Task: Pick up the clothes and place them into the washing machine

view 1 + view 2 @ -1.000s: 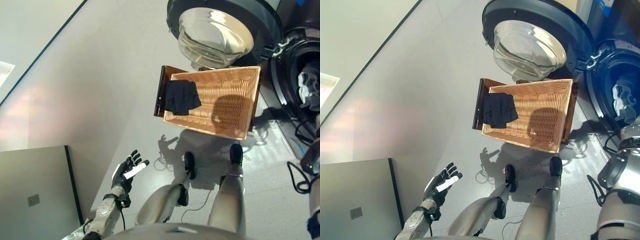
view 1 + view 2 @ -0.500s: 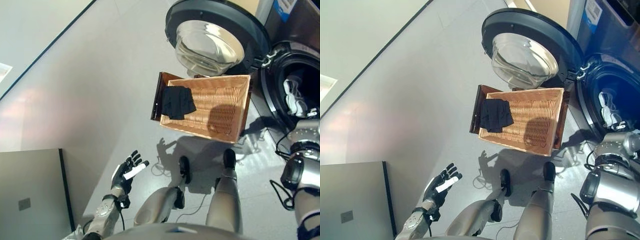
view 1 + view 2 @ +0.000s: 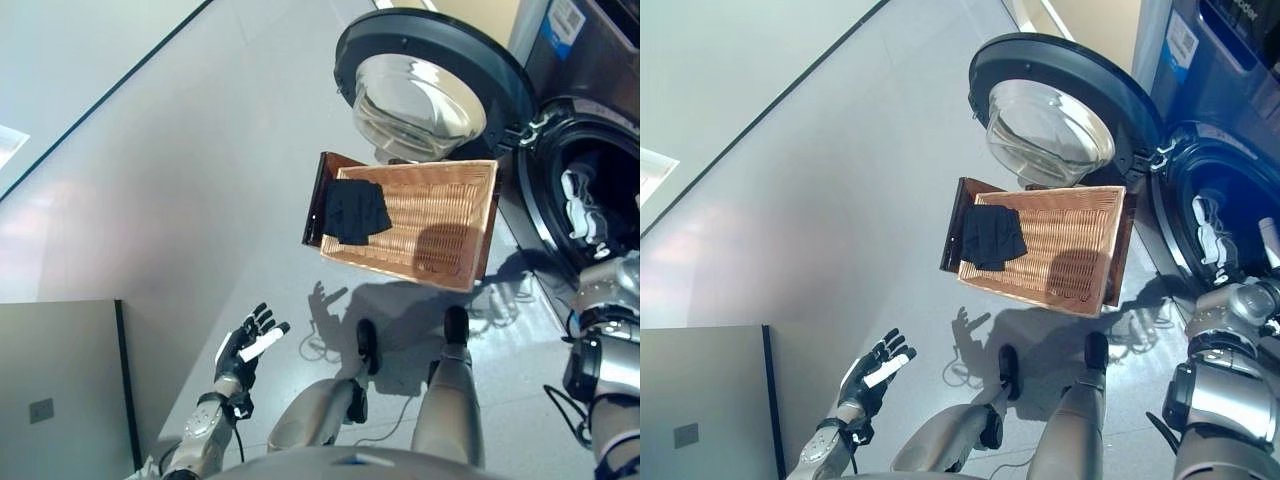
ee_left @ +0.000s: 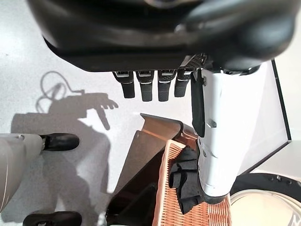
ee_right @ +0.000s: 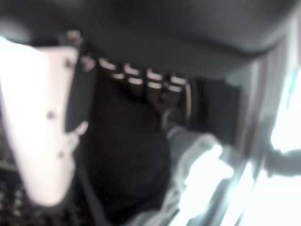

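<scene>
**One dark garment lies in the basket beside an open washer**

A woven wicker basket (image 3: pixel 440 215) sits on the grey floor (image 3: pixel 180 180) in front of a front-loading washing machine (image 3: pixel 1230 130), whose round door (image 3: pixel 425 85) stands swung wide open with its glass bowl facing the camera. The basket rests on a dark brown stand (image 3: pixel 318 195) that shows along its left edge.

A crumpled black garment (image 3: pixel 355 210) lies at the basket's left end, draped against the rim there. Bunched into a rough square, it has no marked long axis; its loose lower edge points toward the near rim of the basket. The rest of the basket floor is bare weave. Inside the machine's dark drum (image 3: pixel 585 200), pale laundry (image 3: pixel 580 200) is already heaped near the opening.

The robot's left hand (image 3: pixel 245 350) hovers high over the floor, well apart from the basket, with its fingers spread straight and the white-covered thumb standing out; it holds nothing (the left wrist view confirms the relaxed fingers (image 4: pixel 146 87), with basket and garment visible past them).

The right hand (image 5: pixel 136 80) is up at the washing machine's opening, seen at the right edge of the head views and in its own wrist view. There its fingers hang in a row in front of the dark drum and the pale cloth, open and not closed on anything.

A grey panel (image 3: pixel 60 390) occupies the lower left corner of the head views.
</scene>
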You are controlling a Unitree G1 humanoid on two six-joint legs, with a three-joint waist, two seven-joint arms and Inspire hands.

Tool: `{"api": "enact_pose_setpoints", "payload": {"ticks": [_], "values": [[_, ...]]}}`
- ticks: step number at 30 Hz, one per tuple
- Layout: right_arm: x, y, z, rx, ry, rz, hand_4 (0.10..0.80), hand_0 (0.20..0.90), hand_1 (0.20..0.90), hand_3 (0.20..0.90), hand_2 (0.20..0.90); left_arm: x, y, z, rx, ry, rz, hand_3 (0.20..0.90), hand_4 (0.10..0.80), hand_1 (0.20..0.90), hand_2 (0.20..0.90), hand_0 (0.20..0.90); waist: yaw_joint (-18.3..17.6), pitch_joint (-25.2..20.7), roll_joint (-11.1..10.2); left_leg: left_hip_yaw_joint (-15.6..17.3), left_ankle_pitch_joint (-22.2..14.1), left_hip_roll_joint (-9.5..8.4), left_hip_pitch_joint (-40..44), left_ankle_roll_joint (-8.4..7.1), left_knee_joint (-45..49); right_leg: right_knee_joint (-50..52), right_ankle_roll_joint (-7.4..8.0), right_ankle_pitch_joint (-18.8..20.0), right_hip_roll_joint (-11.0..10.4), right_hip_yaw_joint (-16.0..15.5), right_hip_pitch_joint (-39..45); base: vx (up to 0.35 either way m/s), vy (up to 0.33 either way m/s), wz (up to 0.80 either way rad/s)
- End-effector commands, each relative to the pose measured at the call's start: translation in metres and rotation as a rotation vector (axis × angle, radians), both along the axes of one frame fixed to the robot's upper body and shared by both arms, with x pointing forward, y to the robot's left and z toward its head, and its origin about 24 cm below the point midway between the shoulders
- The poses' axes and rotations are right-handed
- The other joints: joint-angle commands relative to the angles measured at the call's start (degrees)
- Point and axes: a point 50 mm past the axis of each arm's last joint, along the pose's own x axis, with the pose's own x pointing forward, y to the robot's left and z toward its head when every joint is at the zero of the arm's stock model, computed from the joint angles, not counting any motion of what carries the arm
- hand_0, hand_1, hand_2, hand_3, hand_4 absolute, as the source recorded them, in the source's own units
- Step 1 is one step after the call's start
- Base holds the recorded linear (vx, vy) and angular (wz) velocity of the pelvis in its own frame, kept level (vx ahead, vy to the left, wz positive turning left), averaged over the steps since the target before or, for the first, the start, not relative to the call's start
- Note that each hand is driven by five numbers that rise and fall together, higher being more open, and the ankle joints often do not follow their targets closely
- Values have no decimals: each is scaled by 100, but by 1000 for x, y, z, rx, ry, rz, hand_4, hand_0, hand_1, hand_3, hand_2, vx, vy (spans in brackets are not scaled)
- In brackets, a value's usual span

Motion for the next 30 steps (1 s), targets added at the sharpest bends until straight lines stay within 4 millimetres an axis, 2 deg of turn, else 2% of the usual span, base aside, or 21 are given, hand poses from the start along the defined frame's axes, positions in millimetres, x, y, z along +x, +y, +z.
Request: {"api": "enact_pose_setpoints", "payload": {"ticks": [1,8,14,16,20,27,30], "values": [[11,1,28,-313,173,121,800,900,900,900,900,-9,31,4,91,-39,72,900,800,900,900,900,84,-505,-447,53,28,-195,-93,-489,-50,-1084,-177,219,152,-287,724,-56,31,-11],[15,11,10,-380,355,189,800,900,900,900,900,-9,36,11,98,-75,76,900,800,900,900,900,64,-416,-343,118,41,-234,-209,-441,-50,-985,-167,297,144,-153,504,-21,25,-9],[14,9,13,-416,378,184,800,900,900,900,900,-11,38,10,105,-67,78,900,800,900,900,900,67,-493,-355,123,27,-247,-220,-424,-50,-977,-162,298,137,-119,489,1,2,-1],[19,14,20,-515,418,206,800,900,900,900,900,-12,39,10,105,-66,83,900,800,900,900,900,53,-491,-360,120,25,-253,-207,-423,-50,-960,-160,298,135,-113,488,0,0,0],[23,22,25,-793,618,259,800,900,900,900,900,-11,41,12,113,-80,88,900,800,900,900,900,42,-510,-370,99,24,-265,-210,-408,-50,-937,-159,309,137,-106,470,0,0,0],[32,35,16,-890,720,315,800,900,900,900,900,-5,40,17,112,-113,94,900,800,900,900,900,81,-524,-384,81,32,-272,-210,-398,-50,-930,-160,326,127,-113,469,0,0,0],[40,49,8,-954,777,383,800,900,900,900,900,-2,38,17,115,-114,94,900,800,900,900,900,90,-526,-392,81,31,-279,-204,-391,-50,-940,-163,335,136,-108,473,0,0,0]]}}
